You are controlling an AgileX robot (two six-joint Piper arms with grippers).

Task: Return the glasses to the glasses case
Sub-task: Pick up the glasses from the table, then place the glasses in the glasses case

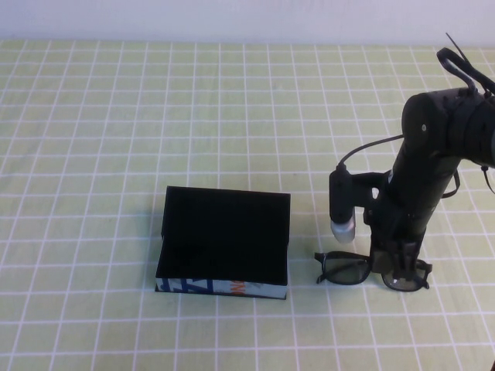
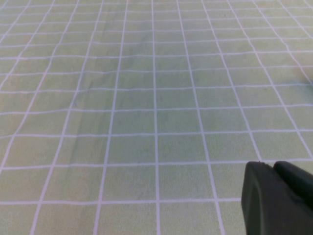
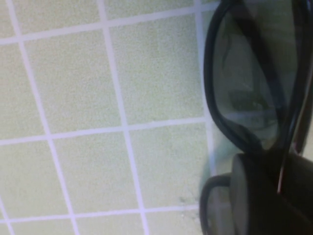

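Note:
The glasses case (image 1: pixel 223 236) lies open on the table left of centre, with its black interior showing and its printed front side (image 1: pixel 203 286) facing me. The black glasses (image 1: pixel 344 269) rest on the cloth just right of the case. My right gripper (image 1: pixel 396 267) is down on them at the bridge, between the two lenses. In the right wrist view one lens (image 3: pixel 244 88) fills the frame's upper part, and the gripper (image 3: pixel 281 196) is closing on the frame. My left gripper (image 2: pixel 275 196) is shut and empty over bare cloth, out of the high view.
A green cloth with a white grid (image 1: pixel 155 116) covers the whole table. The right arm (image 1: pixel 437 154) reaches down from the far right. Its wrist camera (image 1: pixel 343 205) hangs between the case and the arm.

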